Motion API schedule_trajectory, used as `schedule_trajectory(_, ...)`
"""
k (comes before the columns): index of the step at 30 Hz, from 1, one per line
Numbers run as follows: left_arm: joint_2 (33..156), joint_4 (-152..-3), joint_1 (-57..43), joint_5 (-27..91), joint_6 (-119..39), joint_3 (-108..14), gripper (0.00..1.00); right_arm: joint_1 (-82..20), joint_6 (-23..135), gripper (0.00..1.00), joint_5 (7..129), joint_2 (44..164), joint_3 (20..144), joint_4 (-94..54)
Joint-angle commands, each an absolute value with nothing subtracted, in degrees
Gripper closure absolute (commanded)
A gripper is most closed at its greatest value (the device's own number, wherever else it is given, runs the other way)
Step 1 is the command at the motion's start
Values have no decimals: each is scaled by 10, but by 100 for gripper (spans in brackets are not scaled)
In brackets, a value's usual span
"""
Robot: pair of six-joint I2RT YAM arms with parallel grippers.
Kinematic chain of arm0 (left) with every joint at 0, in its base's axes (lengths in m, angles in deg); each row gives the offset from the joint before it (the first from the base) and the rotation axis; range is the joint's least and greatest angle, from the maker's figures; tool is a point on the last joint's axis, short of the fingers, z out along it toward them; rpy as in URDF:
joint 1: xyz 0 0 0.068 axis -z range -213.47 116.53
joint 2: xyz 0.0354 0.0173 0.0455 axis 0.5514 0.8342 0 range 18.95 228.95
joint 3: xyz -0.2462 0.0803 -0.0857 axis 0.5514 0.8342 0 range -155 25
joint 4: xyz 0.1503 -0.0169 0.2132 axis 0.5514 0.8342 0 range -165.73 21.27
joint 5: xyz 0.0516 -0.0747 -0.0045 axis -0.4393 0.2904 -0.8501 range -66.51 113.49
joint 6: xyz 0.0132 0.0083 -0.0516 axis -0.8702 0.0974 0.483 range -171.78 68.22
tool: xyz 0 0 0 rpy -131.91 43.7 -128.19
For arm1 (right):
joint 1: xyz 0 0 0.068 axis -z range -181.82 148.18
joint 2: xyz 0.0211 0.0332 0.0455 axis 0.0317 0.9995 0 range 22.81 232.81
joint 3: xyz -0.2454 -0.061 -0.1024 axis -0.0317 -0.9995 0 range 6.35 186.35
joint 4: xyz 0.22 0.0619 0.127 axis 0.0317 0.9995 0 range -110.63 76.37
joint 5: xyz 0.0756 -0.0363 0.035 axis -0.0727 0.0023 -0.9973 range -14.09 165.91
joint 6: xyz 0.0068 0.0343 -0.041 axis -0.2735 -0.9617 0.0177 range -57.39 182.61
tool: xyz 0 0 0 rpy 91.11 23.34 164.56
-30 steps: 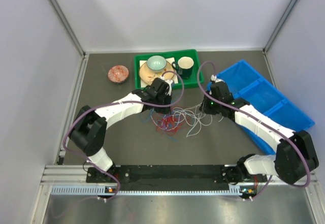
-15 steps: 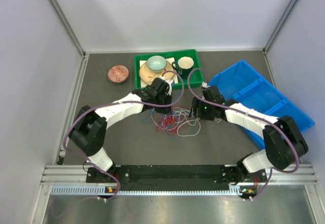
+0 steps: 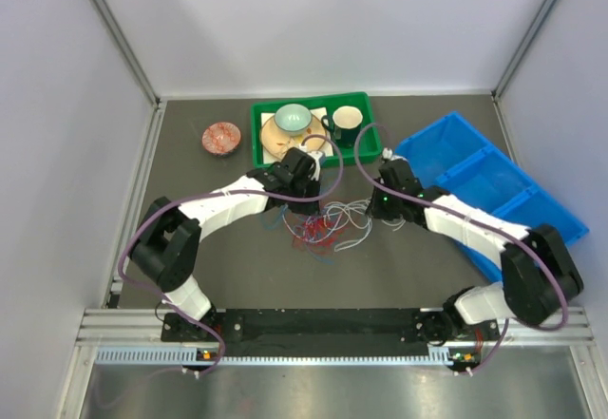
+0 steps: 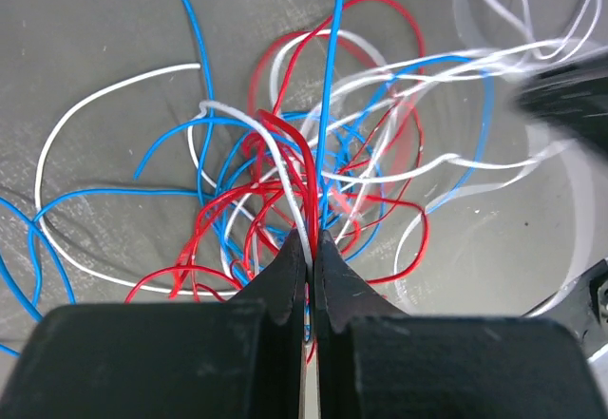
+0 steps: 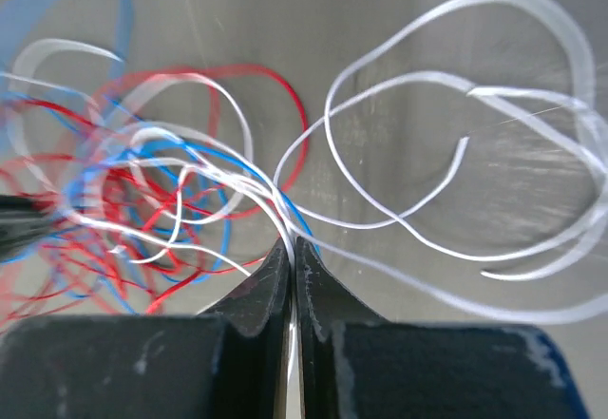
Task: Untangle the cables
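The cables [image 3: 328, 225] lie in a tangled heap of red, blue and white loops on the grey table between my two arms. My left gripper [image 3: 308, 202] is at the heap's left upper edge. In the left wrist view it [image 4: 311, 239] is shut on a bunch of red, white and blue strands, with red [image 4: 380, 0], blue [image 4: 332, 58] and white [image 4: 95, 102] loops spread beyond it. My right gripper [image 3: 378, 208] is at the heap's right edge. In the right wrist view it [image 5: 291, 242] is shut on a white cable [image 5: 475, 2].
A green tray [image 3: 358, 149] behind the heap holds a plate, a pale bowl and a dark mug. A blue divided bin [image 3: 494, 174] stands at the right under my right arm. A small reddish bowl [image 3: 221, 138] sits at the back left.
My right gripper swung left toward the heap, then drew back slightly right. The white loops that lay spread to the right are now bunched closer in. My left arm has not moved.
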State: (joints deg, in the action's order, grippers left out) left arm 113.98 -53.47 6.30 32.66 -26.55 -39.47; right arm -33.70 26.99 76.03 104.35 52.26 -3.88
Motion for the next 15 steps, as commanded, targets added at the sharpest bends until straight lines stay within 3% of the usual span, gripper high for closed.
schedule_trajectory(1,1126,-560,54,318,-266,-382,100,-342,267,100,834,942,560,-18)
schedule_trajectory(5,1124,-548,36,294,-265,-373,100,-342,290,100,874,853,621,43)
schedule_trajectory(15,1092,-545,-37,277,-238,-320,100,-342,328,100,926,800,740,125)
